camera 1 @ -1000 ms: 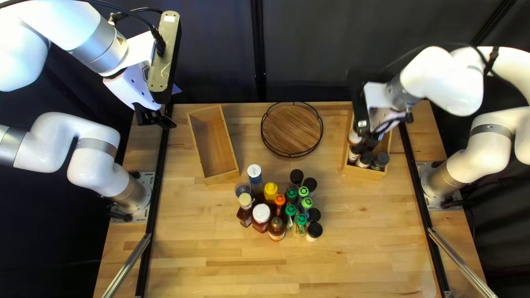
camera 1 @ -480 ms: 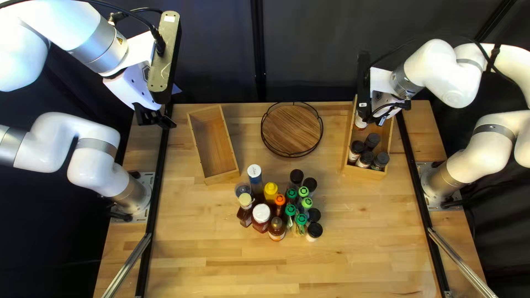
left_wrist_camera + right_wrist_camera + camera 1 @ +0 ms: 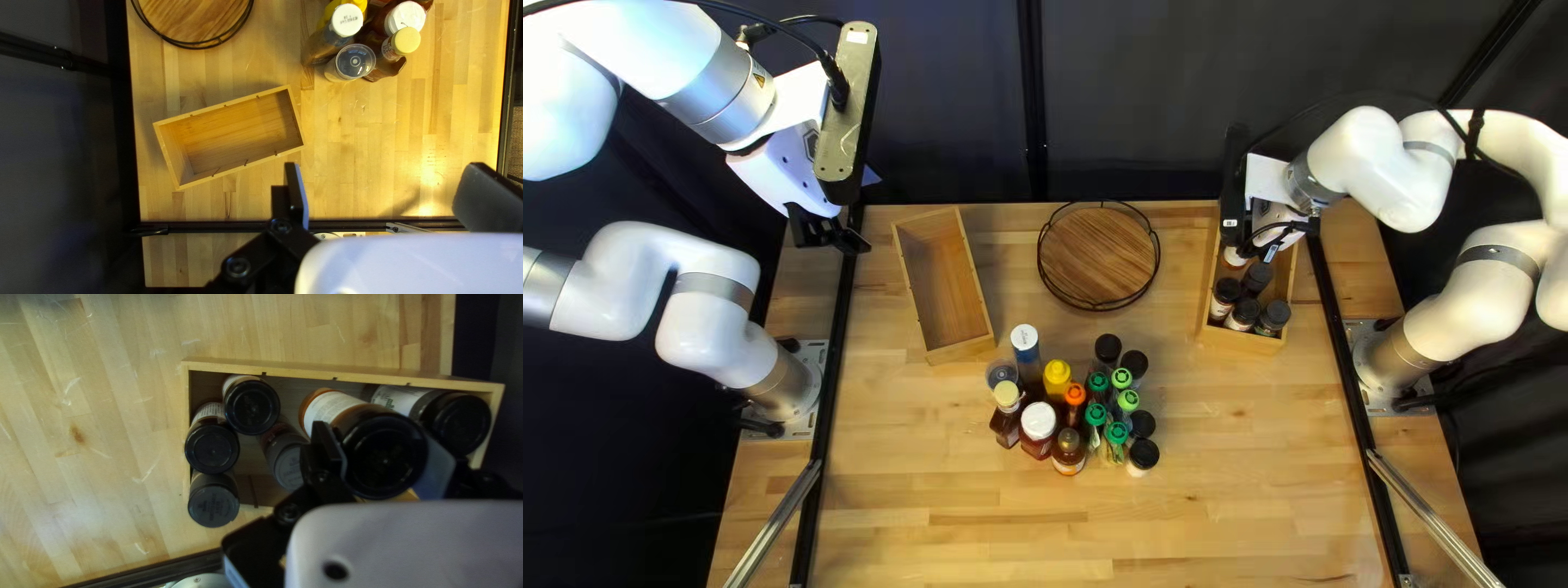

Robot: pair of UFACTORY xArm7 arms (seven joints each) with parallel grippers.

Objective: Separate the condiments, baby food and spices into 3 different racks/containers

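Spices seem partly sorted: five jars (image 3: pixel 251 405) in one box (image 3: pixel 305 368), a sixth jar (image 3: pixel 385 465) clamped in the right hand (image 3: pixel 382 445); left hand (image 3: pixel 387 173) open; bottles (image 3: pixel 1038 419) crowd the bench (image 3: pixel 958 523), tray (image 3: pixel 1098 256) and second box (image 3: pixel 945 281) to fill

Wooden box (image 3: pixel 234 135), clustered bottles (image 3: pixel 328 44), round tray (image 3: pixel 190 13)

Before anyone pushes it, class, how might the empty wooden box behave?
The empty wooden box would probably prove stiff, given its straight wooden walls. Low and long, it likely slides rather than tips. Holding nothing, it may feel light for its size.
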